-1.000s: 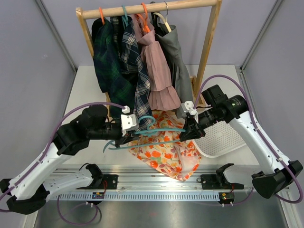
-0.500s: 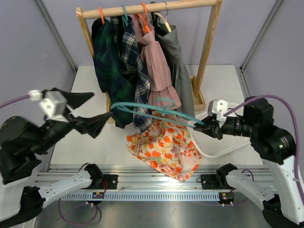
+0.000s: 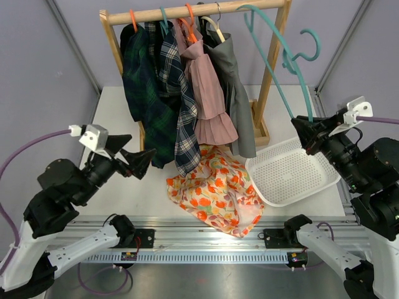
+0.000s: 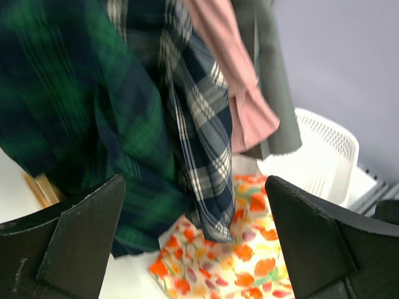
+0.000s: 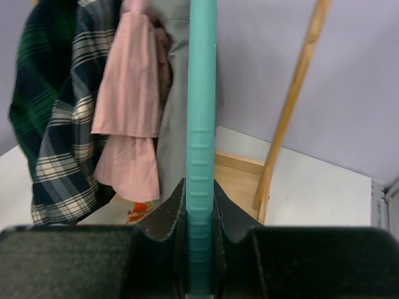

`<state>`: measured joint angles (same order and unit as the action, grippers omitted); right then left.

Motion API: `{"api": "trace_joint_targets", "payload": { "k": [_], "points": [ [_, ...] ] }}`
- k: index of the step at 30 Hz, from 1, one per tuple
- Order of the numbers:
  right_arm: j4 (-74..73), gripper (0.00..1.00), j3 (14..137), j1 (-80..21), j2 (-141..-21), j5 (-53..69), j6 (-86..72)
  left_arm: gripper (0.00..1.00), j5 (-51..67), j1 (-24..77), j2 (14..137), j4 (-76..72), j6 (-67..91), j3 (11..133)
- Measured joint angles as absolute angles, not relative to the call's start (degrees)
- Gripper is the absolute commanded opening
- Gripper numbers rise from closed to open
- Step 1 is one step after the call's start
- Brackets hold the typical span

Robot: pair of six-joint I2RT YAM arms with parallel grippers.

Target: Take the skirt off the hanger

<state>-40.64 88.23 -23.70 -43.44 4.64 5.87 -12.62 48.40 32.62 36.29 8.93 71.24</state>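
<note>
The floral orange skirt [image 3: 218, 190] lies crumpled on the table in front of the rack, free of any hanger; it also shows low in the left wrist view as the skirt [image 4: 230, 261]. A teal hanger [image 3: 277, 59] is raised high at the right, empty, and my right gripper [image 3: 307, 136] is shut on one end of it. In the right wrist view the teal hanger [image 5: 202, 143] runs straight up between the closed fingers. My left gripper [image 3: 137, 159] hovers wide open to the left of the skirt, holding nothing, facing the hanging clothes.
A wooden rack [image 3: 187, 12] carries a dark green plaid garment [image 3: 140, 81], a navy plaid one [image 3: 177, 93], a pink one [image 3: 209, 93] and a grey one [image 3: 234, 87]. A white perforated basket [image 3: 293, 177] sits on the table to the right of the skirt.
The left gripper let go of the hanger, opened and drew back left. The right gripper swung the teal hanger up from level above the skirt to nearly upright at the right.
</note>
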Motion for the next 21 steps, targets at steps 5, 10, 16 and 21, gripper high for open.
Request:
{"api": "trace_joint_targets", "payload": {
  "k": [5,10,16,21],
  "points": [
    [-40.77,0.00,88.51,-23.62,-45.69,-1.50,4.16,0.99,-11.81,48.42,32.58,36.32,12.10,66.54],
    [-43.40,0.00,89.49,-23.62,-50.33,-2.55,3.53,0.99,-10.11,48.42,32.45,36.12,14.13,65.06],
    [-46.85,0.00,92.55,-23.62,-55.61,-2.50,2.46,0.99,-8.71,48.42,31.31,35.86,15.09,63.29],
    [-49.74,0.00,100.49,-21.21,-62.98,-0.64,1.83,0.99,-7.97,48.42,30.52,35.83,15.31,62.67]
  ]
}}
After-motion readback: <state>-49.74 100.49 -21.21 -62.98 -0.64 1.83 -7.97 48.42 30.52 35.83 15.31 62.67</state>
